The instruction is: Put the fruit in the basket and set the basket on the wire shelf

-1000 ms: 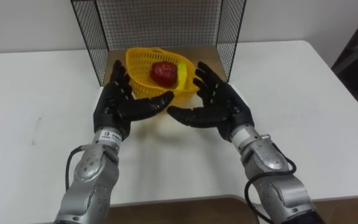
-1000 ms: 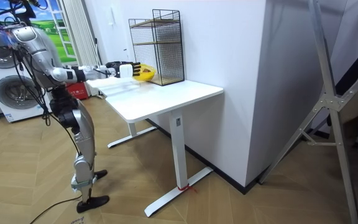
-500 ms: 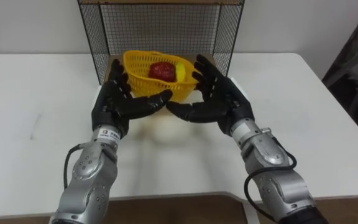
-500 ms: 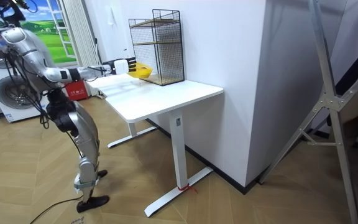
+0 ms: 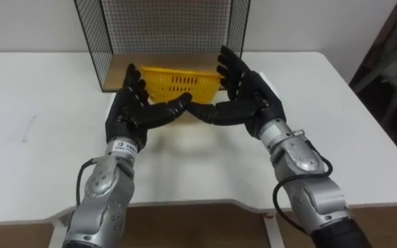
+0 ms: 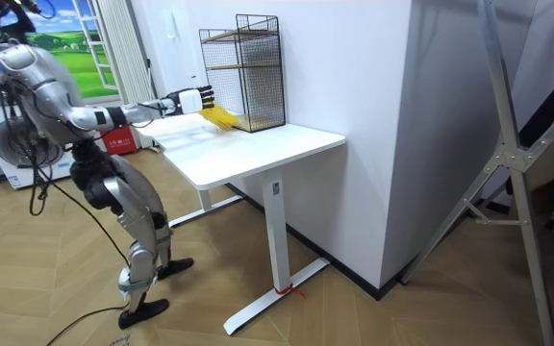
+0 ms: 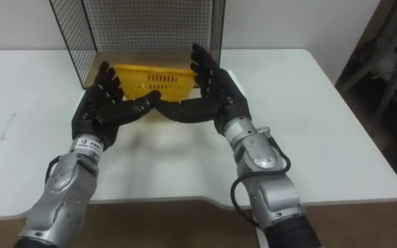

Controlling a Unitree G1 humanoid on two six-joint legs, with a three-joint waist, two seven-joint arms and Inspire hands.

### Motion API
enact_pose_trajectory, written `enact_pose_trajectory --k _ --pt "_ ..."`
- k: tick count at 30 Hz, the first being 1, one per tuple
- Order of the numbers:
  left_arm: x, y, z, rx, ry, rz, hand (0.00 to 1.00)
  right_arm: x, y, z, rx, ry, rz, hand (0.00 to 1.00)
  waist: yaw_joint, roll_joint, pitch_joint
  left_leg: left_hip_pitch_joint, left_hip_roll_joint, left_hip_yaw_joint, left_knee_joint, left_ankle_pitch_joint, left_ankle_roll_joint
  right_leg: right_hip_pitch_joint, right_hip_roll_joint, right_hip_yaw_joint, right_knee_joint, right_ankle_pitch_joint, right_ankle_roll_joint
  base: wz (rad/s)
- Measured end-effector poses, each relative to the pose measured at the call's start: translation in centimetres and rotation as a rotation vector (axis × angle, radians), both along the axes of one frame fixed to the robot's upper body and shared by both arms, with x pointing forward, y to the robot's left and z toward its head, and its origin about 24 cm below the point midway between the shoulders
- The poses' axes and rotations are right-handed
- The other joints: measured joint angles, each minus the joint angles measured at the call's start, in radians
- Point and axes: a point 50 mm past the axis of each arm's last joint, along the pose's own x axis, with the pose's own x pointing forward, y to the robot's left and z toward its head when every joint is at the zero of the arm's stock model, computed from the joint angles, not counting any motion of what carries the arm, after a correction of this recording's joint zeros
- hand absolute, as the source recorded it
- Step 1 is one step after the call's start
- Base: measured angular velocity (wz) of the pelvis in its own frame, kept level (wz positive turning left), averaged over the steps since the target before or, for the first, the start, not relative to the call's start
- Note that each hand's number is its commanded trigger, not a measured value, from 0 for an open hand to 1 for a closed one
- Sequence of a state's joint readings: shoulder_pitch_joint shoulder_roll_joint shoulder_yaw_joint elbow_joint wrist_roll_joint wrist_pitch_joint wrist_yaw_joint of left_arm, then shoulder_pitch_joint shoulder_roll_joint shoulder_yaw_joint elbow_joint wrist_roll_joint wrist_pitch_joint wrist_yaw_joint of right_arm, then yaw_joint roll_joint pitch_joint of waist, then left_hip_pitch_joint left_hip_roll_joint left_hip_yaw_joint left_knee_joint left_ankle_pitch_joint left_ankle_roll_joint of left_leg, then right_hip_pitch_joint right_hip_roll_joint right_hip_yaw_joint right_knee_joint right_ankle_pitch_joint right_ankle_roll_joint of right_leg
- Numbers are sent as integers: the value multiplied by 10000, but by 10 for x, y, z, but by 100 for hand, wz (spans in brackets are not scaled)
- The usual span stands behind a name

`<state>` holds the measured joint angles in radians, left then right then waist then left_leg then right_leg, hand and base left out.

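Yellow plastic mesh basket upper centre of frame, right at open mouth of black wire-mesh shelf, shelf standing on white surface. Left robot hand at basket's left side, right robot hand at its right. Both have fingers straight and spread, thumbs meeting tip to tip below basket's front wall. In room view, robot leans back at room view's left of surface, arms stretched toward shelf.
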<state>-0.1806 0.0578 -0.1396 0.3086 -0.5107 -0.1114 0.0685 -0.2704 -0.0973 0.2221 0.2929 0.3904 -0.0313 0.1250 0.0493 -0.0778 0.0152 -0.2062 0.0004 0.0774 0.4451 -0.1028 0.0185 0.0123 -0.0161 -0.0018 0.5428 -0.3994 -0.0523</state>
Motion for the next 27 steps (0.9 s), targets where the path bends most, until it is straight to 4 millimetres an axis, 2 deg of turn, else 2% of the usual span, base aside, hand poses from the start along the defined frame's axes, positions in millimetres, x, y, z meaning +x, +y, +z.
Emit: enact_pose_trajectory --k 2,4,8,9,10,11,12,13,14,15,16,18,19,20,21,22,23,24,25,27 --pt "0 2 0 116 -19 -11 0 0 -2 4 -33 -168 84 0 -39 -3 0 25 -61 24 217 -215 125 201 -73 -11 -260 -31 98 -3" --pt "0 3 1 127 -56 15 0 0 0 12 94 -563 216 0 -157 -2 0 85 -209 80 444 -473 249 371 -318 -279 -304 -131 281 3" --pt "6 0 9 14 -335 -60 0 1 -1 18 329 -883 222 0 -158 45 35 91 -369 82 722 -940 360 546 -551 -452 -202 -333 453 4" --pt "7 -1 10 -6 -381 -75 0 1 -1 19 343 -903 229 0 -164 20 38 137 -519 114 747 -1079 412 541 -731 -541 -63 -476 516 0" --pt "8 -2 11 -39 -401 -93 0 1 -2 20 409 -941 210 0 -151 30 45 168 -641 204 805 -1220 547 436 -917 -622 293 -583 671 -7" --pt "8 -2 11 -59 -409 -96 0 1 -2 20 445 -975 186 0 -142 42 51 197 -688 273 839 -1291 591 354 -1021 -671 641 -613 727 -9" --pt "8 -2 11 -53 -415 -102 0 1 -2 20 467 -1022 172 0 -154 47 79 283 -789 341 954 -1418 635 159 -1247 -819 1404 -602 777 -7" --pt "9 -3 11 -44 -399 -120 0 1 -2 20 443 -997 127 0 -172 27 136 416 -842 447 1102 -1537 728 -11 -1444 -841 2127 -514 933 -3" --pt "9 -3 11 -53 -372 -122 0 1 -1 19 398 -976 119 0 -158 16 146 491 -869 490 1125 -1637 763 -104 -1501 -831 2413 -461 1020 -9" --pt "9 -4 11 -78 -343 -102 0 1 -1 19 366 -1009 95 0 -174 42 178 614 -879 548 1141 -1786 810 -309 -1578 -863 2846 -223 1129 -14" --pt "10 -5 12 -76 -385 -98 0 1 0 20 437 -1077 61 0 -147 155 170 588 -821 529 1160 -1859 852 -508 -1545 -1001 3124 105 1161 -11" --pt "14 -5 17 1 -542 -129 0 1 0 21 485 -1191 -31 0 -177 217 168 588 -794 474 1055 -1860 913 -643 -1515 -1104 3130 406 1204 -5" --pt "15 -5 18 33 -598 -124 0 1 -3 21 362 -1227 -92 0 -186 280 165 631 -738 386 985 -1849 939 -662 -1378 -1073 2901 297 1258 -8" --pt "15 -5 19 17 -614 -119 0 1 -3 21 367 -1237 -95 0 -182 315 170 665 -704 347 920 -1845 945 -671 -1291 -1043 2596 143 1210 0" --pt "15 -6 19 -8 -610 -104 0 1 -3 21 398 -1249 -96 0 -187 390 212 799 -609 282 777 -1834 953 -734 -1069 -1026 1879 -25 1091 10" --pt "15 -7 18 -18 -572 -104 0 1 -4 21 427 -1231 -135 0 -235 382 210 960 -602 271 641 -1818 972 -849 -981 -1089 1064 36 1012 16" --pt "15 -8 18 -9 -536 -133 0 2 -4 21 432 -1208 -163 0 -241 386 214 1043 -609 266 625 -1818 973 -868 -952 -1078 614 149 955 29" --pt "14 -10 14 32 -377 -215 0 2 -4 17 465 -1034 -208 0 -252 472 209 1242 -632 116 594 -1839 960 -765 -845 -1071 66 768 845 29" --pt "14 -12 13 3 -298 -277 0 2 -6 15 450 -946 -316 0 -305 535 103 1350 -624 21 389 -1842 927 -539 -776 -1148 -358 882 803 24" --pt "16 -13 16 98 -406 -273 0 5 -4 17 470 -977 -304 0 -260 615 95 1401 -564 -113 160 -1758 856 -263 -615 -1292 -825 1092 759 13"
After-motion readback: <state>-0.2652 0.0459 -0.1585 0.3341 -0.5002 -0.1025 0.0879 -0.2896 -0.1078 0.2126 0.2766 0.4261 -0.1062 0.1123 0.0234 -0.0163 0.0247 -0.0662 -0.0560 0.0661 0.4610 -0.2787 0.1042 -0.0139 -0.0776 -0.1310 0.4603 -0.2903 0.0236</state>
